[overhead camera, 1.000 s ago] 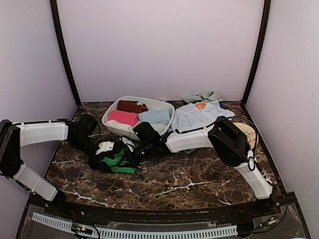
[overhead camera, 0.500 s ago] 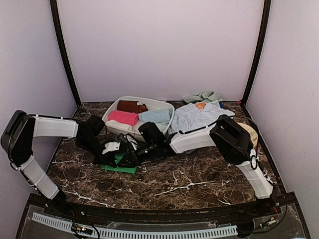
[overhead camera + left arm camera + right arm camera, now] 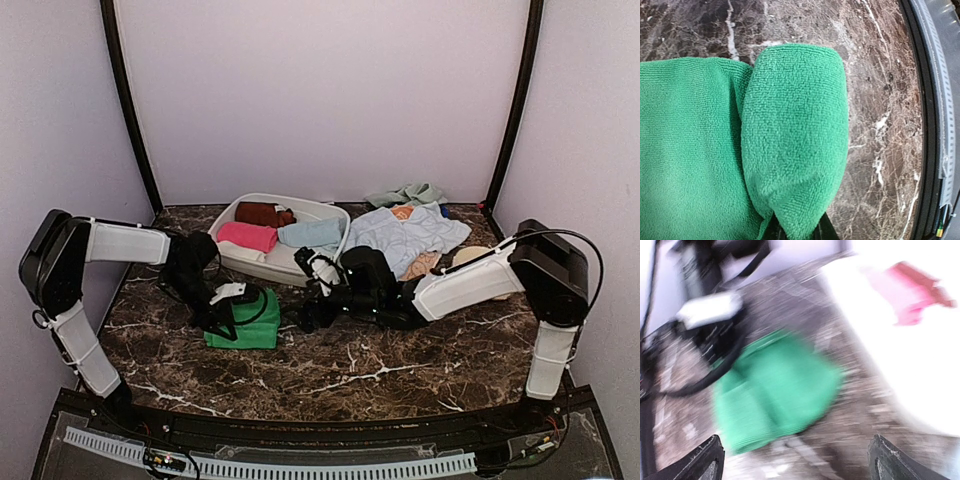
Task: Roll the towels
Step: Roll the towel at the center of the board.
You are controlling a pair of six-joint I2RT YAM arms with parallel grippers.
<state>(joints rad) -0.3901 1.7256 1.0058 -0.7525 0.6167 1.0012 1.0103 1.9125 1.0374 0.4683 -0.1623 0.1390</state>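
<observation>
Two hands flank one green towel (image 3: 790, 135) on the bench (image 3: 400, 360): left hand (image 3: 799, 230) pinching its folded end, right hand (image 3: 797, 460) spread and empty; one basin (image 3: 255, 262) holds one brown towel (image 3: 262, 213), one pink towel (image 3: 247, 236), one pale blue towel (image 3: 312, 232).

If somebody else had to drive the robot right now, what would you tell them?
Left end effector: shut on a fold of the green towel, mid-table.
Right end effector: open, empty, just right of that towel.
Done: pink towel, brown towel and blue towel lie in the basin.
Left: finish rolling the green one, then the loose towels at the back right.
</observation>
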